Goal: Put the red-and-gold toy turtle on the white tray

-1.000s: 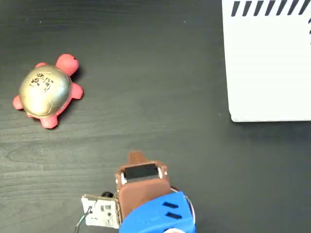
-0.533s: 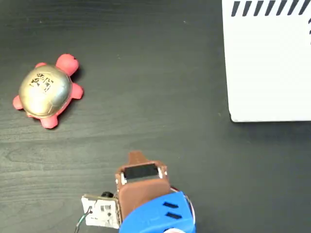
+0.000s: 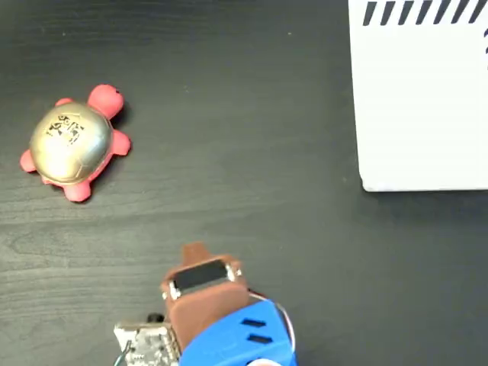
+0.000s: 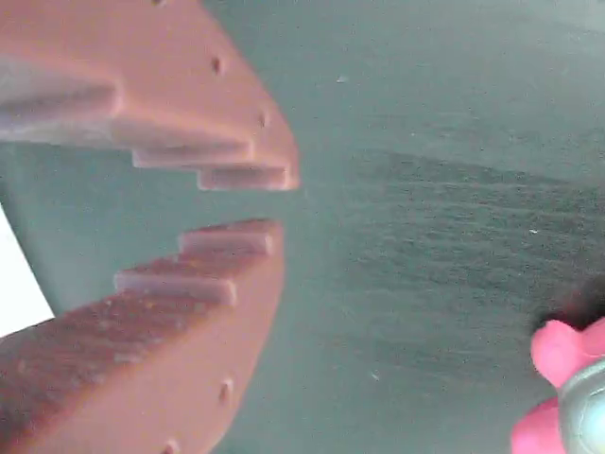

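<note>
Red-and-gold toy turtle (image 3: 74, 143) lying on the dark table (image 3: 229, 114), at about ten o'clock from the gripper (image 3: 194, 252) in the fixed view, well apart, head toward one o'clock. Fingers (image 4: 217, 274) nearly together with a narrow gap, gripping nothing. White tray (image 3: 423, 107) far at two o'clock.

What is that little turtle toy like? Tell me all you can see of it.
The turtle is a small toy with a shiny, domed gold shell that bears a small black printed mark, and a red-pink head and stubby feet that look soft and rubbery. It sits upright on the dark wood-grain table, at the left in the fixed view, head pointing up and to the right. Nothing touches it but the table. In the wrist view only its edge shows, at the lower right corner.
</note>
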Action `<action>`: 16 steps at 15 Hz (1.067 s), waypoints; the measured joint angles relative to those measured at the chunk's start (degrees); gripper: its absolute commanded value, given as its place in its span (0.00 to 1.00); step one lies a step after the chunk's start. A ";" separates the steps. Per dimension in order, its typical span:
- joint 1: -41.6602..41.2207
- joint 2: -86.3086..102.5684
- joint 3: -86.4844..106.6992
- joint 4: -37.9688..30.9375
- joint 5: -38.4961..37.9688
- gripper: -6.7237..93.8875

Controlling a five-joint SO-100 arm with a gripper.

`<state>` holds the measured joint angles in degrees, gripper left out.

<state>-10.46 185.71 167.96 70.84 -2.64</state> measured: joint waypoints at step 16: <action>-10.37 -95.63 -89.03 18.37 -32.96 0.07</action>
<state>-20.83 90.09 78.93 89.21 -35.60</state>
